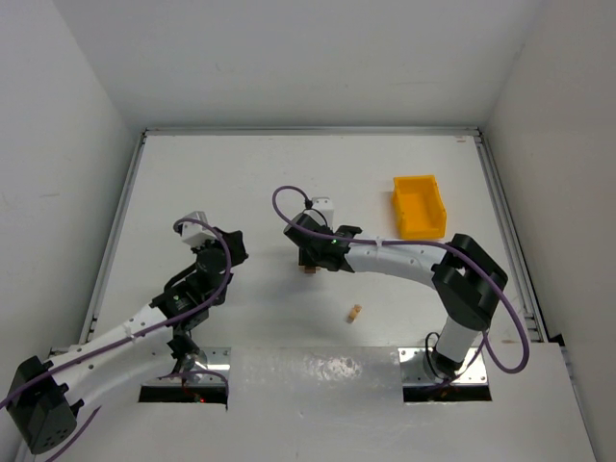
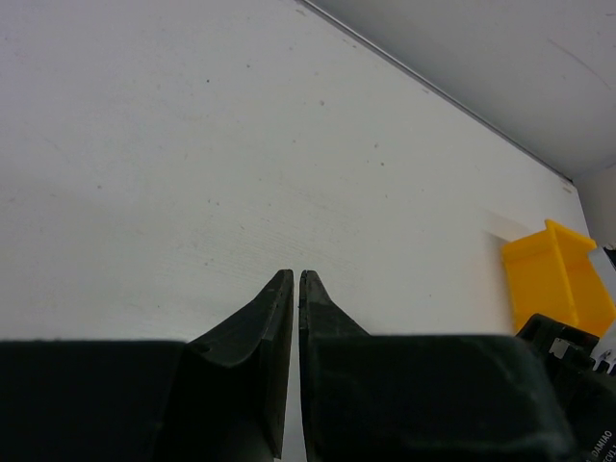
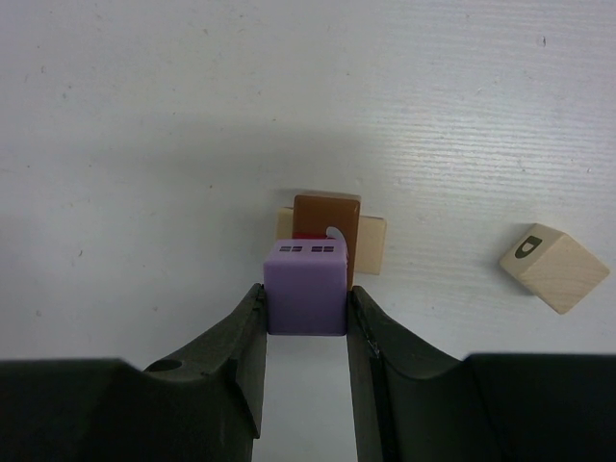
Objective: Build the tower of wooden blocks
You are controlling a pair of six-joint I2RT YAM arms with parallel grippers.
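My right gripper (image 3: 306, 291) is shut on a purple cube (image 3: 306, 279), holding it just above a small stack. That stack is a dark brown block (image 3: 329, 219) lying on a pale tan block (image 3: 372, 245). In the top view the right gripper (image 1: 312, 260) hangs over the stack (image 1: 310, 271) near the table's middle. A second pale tan cube (image 3: 553, 269) lies loose to the right, and the top view shows this cube (image 1: 354, 313) nearer the arms. My left gripper (image 2: 296, 277) is shut with nothing in it, and in the top view it (image 1: 234, 248) hovers left of the stack.
A yellow plastic bin (image 1: 420, 205) stands at the back right, and the left wrist view catches it (image 2: 560, 274) at its right edge. A raised rim (image 1: 308, 131) bounds the white table at the back and sides.
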